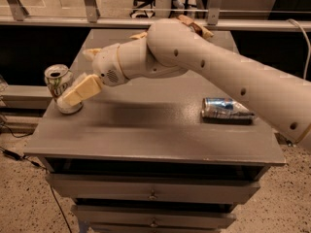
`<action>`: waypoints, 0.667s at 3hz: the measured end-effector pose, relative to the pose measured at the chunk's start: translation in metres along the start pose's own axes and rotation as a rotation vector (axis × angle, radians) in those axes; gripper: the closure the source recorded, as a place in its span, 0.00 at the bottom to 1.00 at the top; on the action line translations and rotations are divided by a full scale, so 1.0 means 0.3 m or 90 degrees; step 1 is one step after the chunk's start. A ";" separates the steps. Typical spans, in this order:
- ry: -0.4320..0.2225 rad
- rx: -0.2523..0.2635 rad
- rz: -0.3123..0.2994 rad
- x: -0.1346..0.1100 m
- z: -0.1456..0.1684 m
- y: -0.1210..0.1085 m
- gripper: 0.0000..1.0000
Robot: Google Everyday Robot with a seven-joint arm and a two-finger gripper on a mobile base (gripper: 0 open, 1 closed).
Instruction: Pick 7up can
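The 7up can (57, 83), white and green with a silver top, stands upright near the left edge of the grey cabinet top (146, 125). My gripper (74, 84) is at the can's right side, well above the surface. It is open. Its near tan finger (81, 90) lies across the can's lower right part and hides it. The far finger (92, 53) shows behind the wrist. I cannot tell whether a finger touches the can. The white arm reaches in from the right.
A dented silver and blue can (226, 109) lies on its side at the right of the top. A snack bag lies at the back edge, partly behind the arm. Drawers (153, 193) are below the front edge.
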State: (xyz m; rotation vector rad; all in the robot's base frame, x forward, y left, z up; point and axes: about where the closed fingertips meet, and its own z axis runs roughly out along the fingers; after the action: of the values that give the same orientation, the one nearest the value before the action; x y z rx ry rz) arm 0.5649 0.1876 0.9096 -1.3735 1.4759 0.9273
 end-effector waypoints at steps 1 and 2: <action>-0.027 -0.030 0.009 -0.009 0.068 0.040 0.00; -0.022 -0.032 0.027 0.006 0.120 0.073 0.19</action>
State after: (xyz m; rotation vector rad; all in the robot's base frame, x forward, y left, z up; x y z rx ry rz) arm 0.5473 0.2232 0.8953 -1.3603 1.4695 1.0172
